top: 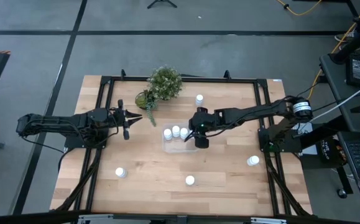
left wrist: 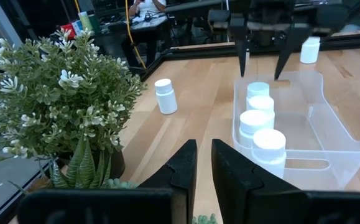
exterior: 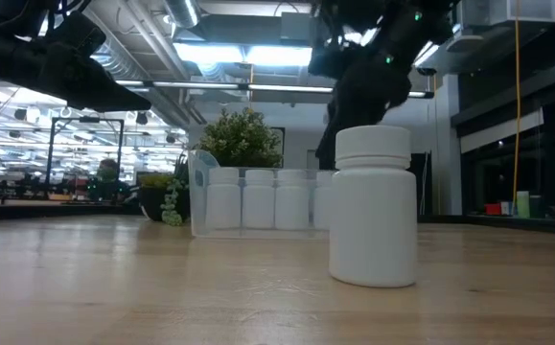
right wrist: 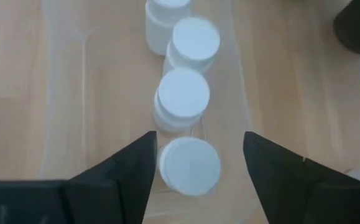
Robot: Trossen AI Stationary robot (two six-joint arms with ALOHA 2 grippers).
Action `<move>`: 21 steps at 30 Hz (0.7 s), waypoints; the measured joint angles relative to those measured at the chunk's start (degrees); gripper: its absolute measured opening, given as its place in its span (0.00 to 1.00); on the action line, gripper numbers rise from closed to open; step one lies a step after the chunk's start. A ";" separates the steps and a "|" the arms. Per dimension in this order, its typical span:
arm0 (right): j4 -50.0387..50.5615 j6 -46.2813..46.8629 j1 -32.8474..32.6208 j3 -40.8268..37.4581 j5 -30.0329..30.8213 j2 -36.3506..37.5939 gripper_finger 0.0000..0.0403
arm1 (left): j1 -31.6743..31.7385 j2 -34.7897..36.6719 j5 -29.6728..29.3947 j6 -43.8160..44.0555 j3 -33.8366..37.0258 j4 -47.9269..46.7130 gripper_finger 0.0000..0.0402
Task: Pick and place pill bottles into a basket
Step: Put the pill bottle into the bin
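Four pill bottles stand in a row along one wall of the basket, and the nearest one sits directly below the right gripper, between its spread fingers without touching either; the jaws are released and nothing is held. Judged by look, these bottles are light, rigid and smooth-sided, likely to tip if nudged; best taken across the body just under the cap. Four more bottles stand loose on the table, well apart. Left gripper waits near the potted plant, fingers nearly together, empty.
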State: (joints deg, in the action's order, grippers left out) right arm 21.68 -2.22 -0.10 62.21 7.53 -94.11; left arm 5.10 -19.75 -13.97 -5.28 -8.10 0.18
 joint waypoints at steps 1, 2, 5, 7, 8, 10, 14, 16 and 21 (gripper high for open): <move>0.63 -0.08 0.00 0.43 -0.02 0.59 0.60 | -0.02 -0.02 0.02 0.00 0.00 -0.05 0.11; 1.70 -0.41 0.00 0.64 -0.01 1.18 0.60 | 0.00 -0.02 0.00 0.00 0.00 -0.15 0.11; 2.72 -1.44 -0.01 0.93 -0.01 3.63 0.58 | 0.00 -0.02 -0.15 -0.02 0.00 -0.25 0.11; 3.21 -2.66 -0.01 0.99 0.00 5.92 0.54 | -0.01 0.00 -0.27 -0.02 0.00 -0.24 0.11; 3.36 -3.28 -0.01 1.01 0.01 6.96 0.51 | 0.00 -0.01 -0.27 -0.02 0.00 -0.23 0.11; 3.88 -4.54 0.00 1.06 -0.02 9.08 0.44 | 0.00 -0.01 -0.27 -0.02 0.00 -0.20 0.11; 5.39 -6.90 -0.01 1.08 -0.01 13.72 0.24 | 0.00 0.00 -0.27 -0.02 0.00 -0.17 0.11; 5.85 -7.10 -0.02 0.34 0.00 15.75 0.13 | 0.00 -0.02 -0.27 -0.02 0.00 -0.17 0.11; 2.10 -6.08 -0.02 -6.09 0.04 20.50 0.03 | 0.00 0.00 0.04 -0.02 0.00 -0.19 0.18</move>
State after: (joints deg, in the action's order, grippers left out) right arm 23.78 -8.29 -0.12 56.12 7.57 -73.61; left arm 5.10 -19.75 -13.94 -5.30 -8.10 -0.01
